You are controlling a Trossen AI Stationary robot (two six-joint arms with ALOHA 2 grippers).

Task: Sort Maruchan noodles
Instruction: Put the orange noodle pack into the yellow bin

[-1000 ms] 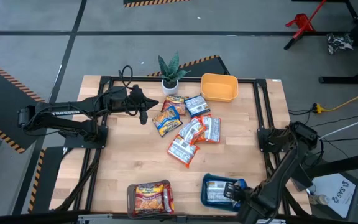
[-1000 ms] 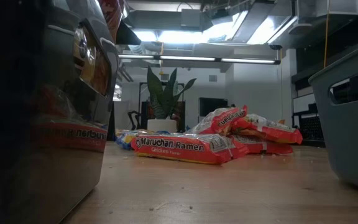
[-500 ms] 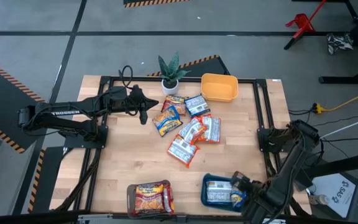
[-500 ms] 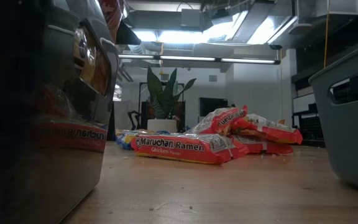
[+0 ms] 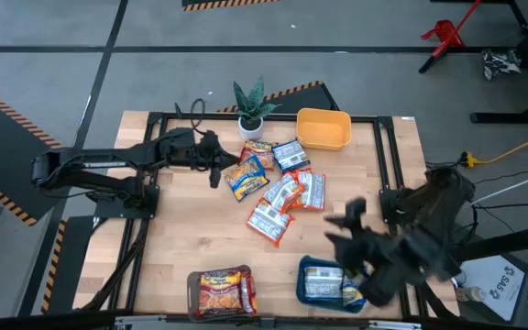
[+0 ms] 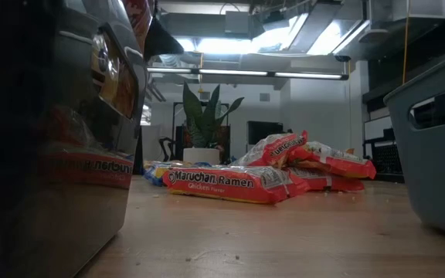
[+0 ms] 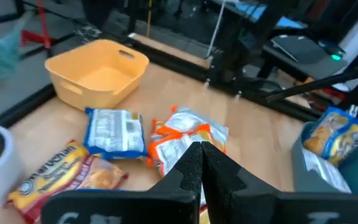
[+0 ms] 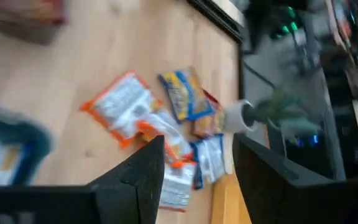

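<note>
Several Maruchan packets (image 5: 280,183) with orange, blue and yellow labels lie heaped at the table's middle; the left wrist view (image 7: 185,137), the right wrist view (image 8: 148,124) and the low view (image 6: 230,184) also show them. My left gripper (image 5: 214,167) hovers just left of the heap, shut (image 7: 201,158). My right gripper (image 5: 346,225), blurred, is above the table between the heap and the teal tray (image 5: 312,268), open (image 8: 197,168) and holding nothing. Blue packets (image 5: 333,286) lie in the teal tray. Two packets lie in the brown tray.
A yellow tray (image 5: 324,128) and a potted plant (image 5: 250,110) stand at the far edge behind the heap. The brown tray (image 5: 193,286) and the teal tray sit at the near edge. Bare wood lies between the heap and the near trays.
My right gripper has left the teal tray, risen and swung fast toward the far edge and the heap. A blue-and-yellow packet stays behind in the teal tray. My left gripper has edged a little toward the heap.
</note>
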